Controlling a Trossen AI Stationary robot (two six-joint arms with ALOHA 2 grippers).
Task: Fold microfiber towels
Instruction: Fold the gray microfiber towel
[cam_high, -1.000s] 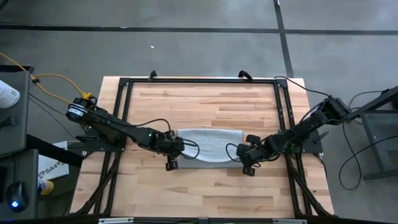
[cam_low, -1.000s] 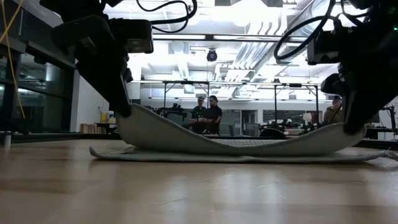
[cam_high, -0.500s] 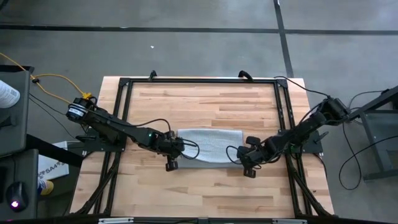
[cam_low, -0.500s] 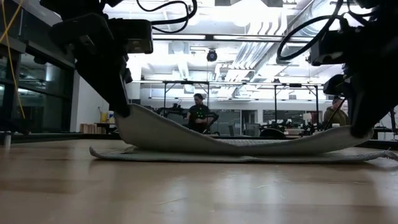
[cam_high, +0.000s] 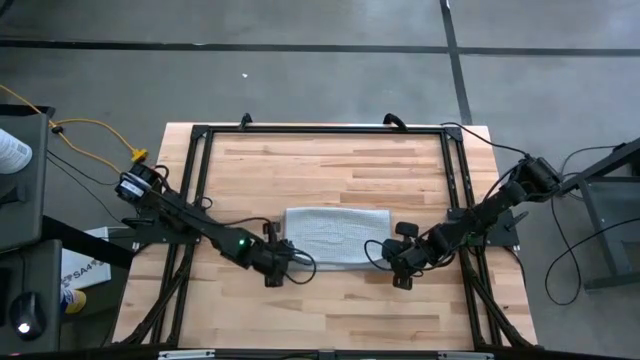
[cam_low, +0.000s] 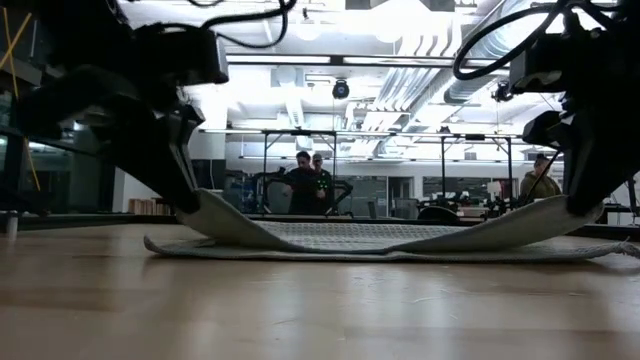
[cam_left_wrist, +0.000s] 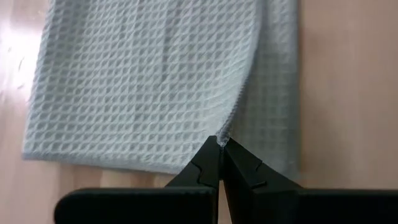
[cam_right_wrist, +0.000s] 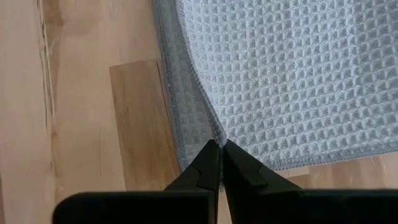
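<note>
Lowered and drawn toward the near edge since a second ago, the folded-over half of the microfiber towel (cam_high: 335, 237) lies mid-worktop (cam_high: 330, 160), its corners pinched by the left pincer (cam_high: 277, 262) and right pincer (cam_high: 397, 262). Doing this well likely means matching both corners to the lower layer's edge before letting go.

— what's moved since a second ago?
— both grippers have slid toward the table's near edge: the left gripper (cam_high: 283, 258) and right gripper (cam_high: 386, 256) now sit by the towel's (cam_high: 335, 235) near corners, dragging the lifted layer with them.
— and from table height?
— the raised fold (cam_low: 380, 232) has sunk lower and flatter over the bottom layer. behind, a second person (cam_low: 319, 183) still stands beside the first.
</note>
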